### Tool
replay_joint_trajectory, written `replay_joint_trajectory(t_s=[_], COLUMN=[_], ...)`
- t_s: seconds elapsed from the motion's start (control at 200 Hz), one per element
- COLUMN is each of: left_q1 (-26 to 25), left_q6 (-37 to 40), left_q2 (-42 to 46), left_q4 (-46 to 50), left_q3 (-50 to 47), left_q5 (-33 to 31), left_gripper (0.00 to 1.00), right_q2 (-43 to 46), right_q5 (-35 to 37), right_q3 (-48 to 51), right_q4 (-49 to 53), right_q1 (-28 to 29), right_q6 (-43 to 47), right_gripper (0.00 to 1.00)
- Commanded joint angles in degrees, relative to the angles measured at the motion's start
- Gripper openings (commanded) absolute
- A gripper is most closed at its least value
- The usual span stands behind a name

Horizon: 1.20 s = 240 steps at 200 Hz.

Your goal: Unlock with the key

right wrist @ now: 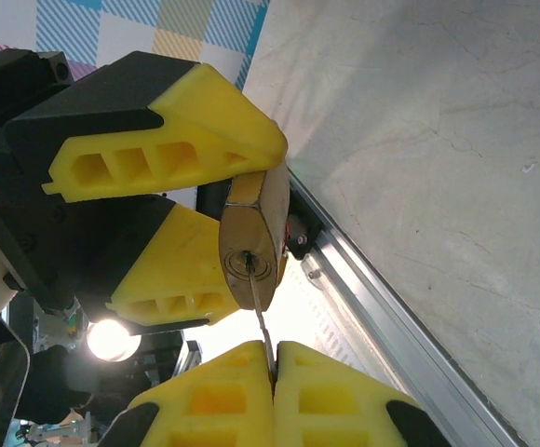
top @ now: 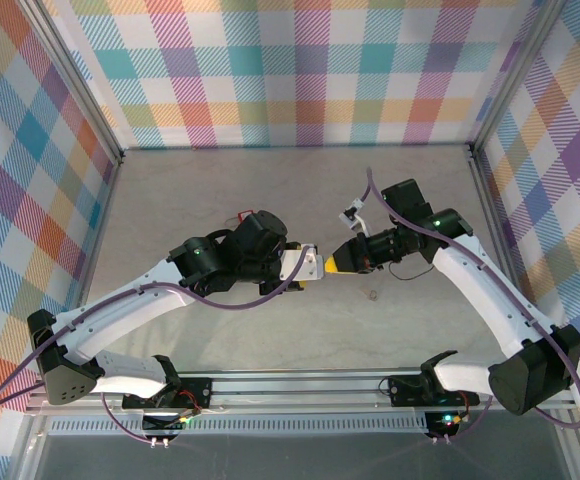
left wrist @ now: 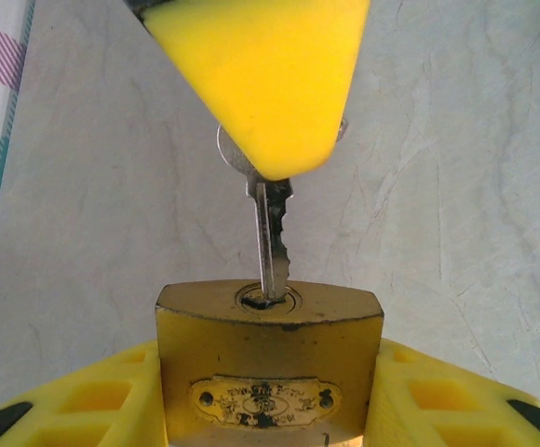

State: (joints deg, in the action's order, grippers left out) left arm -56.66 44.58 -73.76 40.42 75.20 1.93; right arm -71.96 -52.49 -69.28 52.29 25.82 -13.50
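A brass padlock [left wrist: 268,358] is clamped between the yellow fingers [left wrist: 84,400] of my left gripper [top: 305,265], held above the table at mid-scene. Its keyhole end faces my right gripper [top: 332,264]. A silver key [left wrist: 272,244] stands with its tip in the keyhole [right wrist: 243,264]. My right gripper [right wrist: 272,368] is shut on the key's head, its yellow fingers [left wrist: 261,74] covering most of the head. In the right wrist view the padlock [right wrist: 251,237] sits between the left arm's fingers [right wrist: 158,140], and the key's blade [right wrist: 259,321] runs from it into my closed pads. The shackle is hidden.
The grey table [top: 290,200] lies below both grippers, walled by checkered panels [top: 300,70]. A small speck [top: 372,294] lies on the surface below the right gripper. The aluminium rail [top: 300,385] runs along the near edge.
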Motion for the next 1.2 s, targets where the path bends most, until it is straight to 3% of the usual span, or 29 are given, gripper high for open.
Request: replay_joint_trajectory(t_s=[0.0,0.545,0.97,1.1,1.195], left_q1=[-0.6,-1.9,-1.9,-1.9,-2.0], left_q6=[-0.4,-0.9,-2.7,-3.1,-3.3], left_q2=[0.9,0.0,-0.2,-0.2,0.8], left_q4=[-2.5,-3.1,-4.3,-5.5,-8.6], left_q3=[1.2,1.4,2.0,1.6,-0.4], left_q5=[0.7,1.6,5.5,4.8,2.6], left_gripper=[0.0,0.0,0.0,0.0,0.0], right_q2=[0.6,0.2,0.9,0.1,0.0], right_q5=[-1.7,-2.1,0.0,-2.7,-7.9], right_q3=[0.7,1.1,1.1,1.2,2.6], right_q4=[-1.0,-3.2,-3.1,-5.8,-12.6], right_q1=[-0.2,0.9,3.8,4.0,3.8], right_q6=[-0.8,-1.4,4.6,1.1,-6.1], right_gripper=[0.0,0.0,0.0,0.0,0.0])
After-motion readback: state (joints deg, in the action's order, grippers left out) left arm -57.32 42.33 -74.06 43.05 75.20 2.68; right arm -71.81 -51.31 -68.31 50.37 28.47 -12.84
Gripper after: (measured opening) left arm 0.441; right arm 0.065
